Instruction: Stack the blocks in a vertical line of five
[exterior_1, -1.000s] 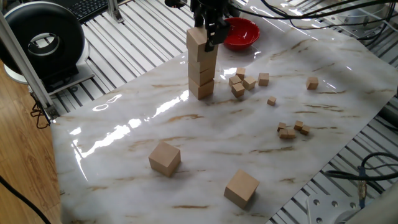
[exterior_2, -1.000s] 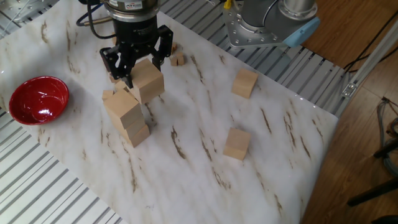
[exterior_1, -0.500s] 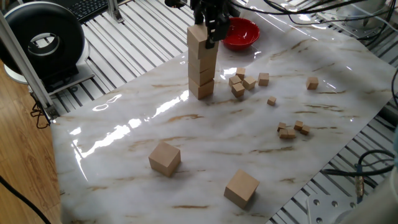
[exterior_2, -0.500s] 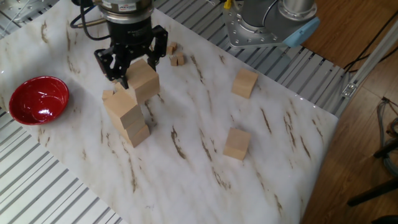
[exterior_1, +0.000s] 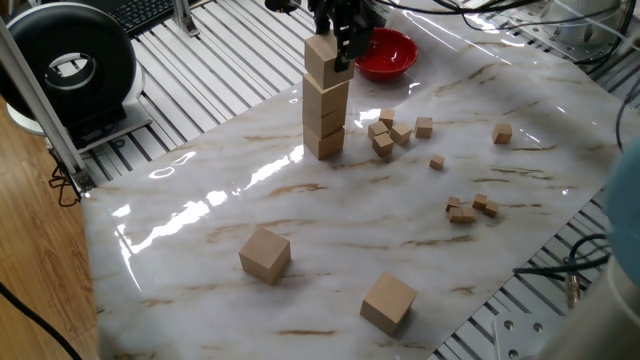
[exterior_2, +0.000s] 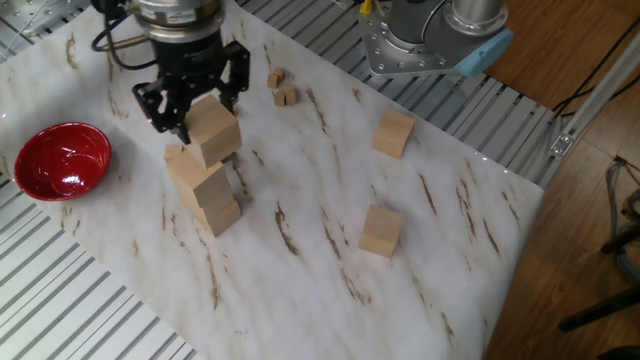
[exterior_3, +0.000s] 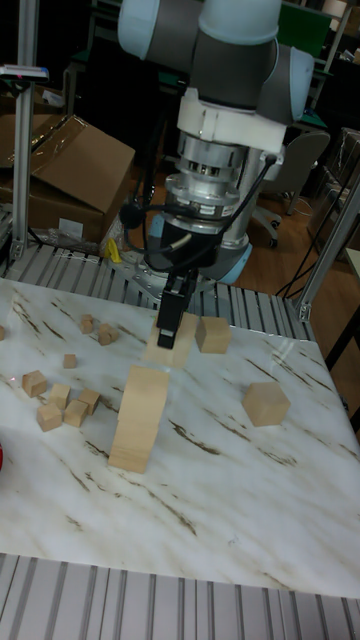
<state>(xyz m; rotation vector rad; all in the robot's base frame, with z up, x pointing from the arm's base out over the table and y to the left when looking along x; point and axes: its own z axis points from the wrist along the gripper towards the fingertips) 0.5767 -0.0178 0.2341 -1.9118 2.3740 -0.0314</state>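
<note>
Clamping a block (exterior_2: 212, 130) between our fingers (exterior_2: 181, 125) at upper left, we hold it just above the three-block stack (exterior_2: 205, 190) so it can be lined up; two spare blocks (exterior_2: 393, 133) wait on the counter (exterior_2: 440, 250).

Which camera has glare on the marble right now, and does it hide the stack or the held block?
One fixed view: bright glare streaks on the table, left of and below the stack, which stays clear. The other fixed view: even light, held block sharp. Tall fixed view: dim, dark background, stack edges soft.
</note>
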